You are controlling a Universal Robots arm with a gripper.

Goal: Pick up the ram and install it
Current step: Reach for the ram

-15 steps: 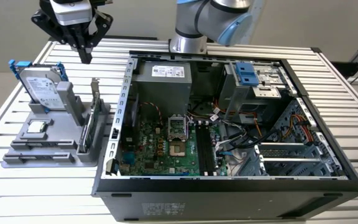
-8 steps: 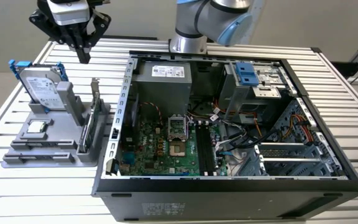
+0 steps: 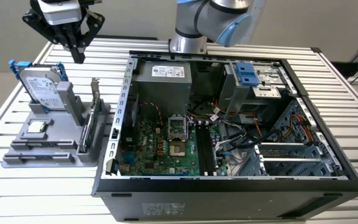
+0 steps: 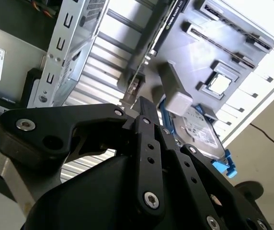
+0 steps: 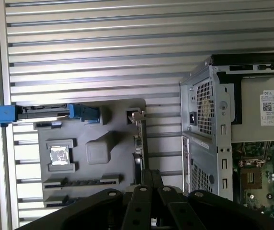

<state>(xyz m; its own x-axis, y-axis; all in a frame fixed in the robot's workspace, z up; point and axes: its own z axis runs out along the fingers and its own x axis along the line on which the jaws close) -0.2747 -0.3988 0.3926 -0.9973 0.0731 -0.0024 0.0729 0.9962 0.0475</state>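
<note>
one grey holder (image 3: 17, 161) lies on the slatted tabletop (image 3: 36, 196) at the exterior view's left. a hard drive (image 3: 42, 86) with blue rails stands upright at the holder's far end. a small square chip (image 3: 37, 126) lies flat near the middle, and long narrow slots run along the near end. in the first wrist view the ram (image 5: 82, 182) appears as a thin dark strip set on edge in the longer slot, on the side of the chip away from the drive; its colour cannot be made out. along the holder's right side an expansion card (image 3: 87, 126) with a silver bracket stands upright. the pincer (image 3: 78, 56) hangs above the holder's far end, over the gap between drive and card, pointing straight down. its black fingers (image 4: 149, 143) are pressed together with nothing between them, well apart from the ram. further right the open computer case (image 3: 229, 196) lies on its side, its green motherboard (image 3: 160, 149) and long black memory slots (image 3: 205, 149) exposed. the arm (image 3: 213, 18) rises behind it.
</note>
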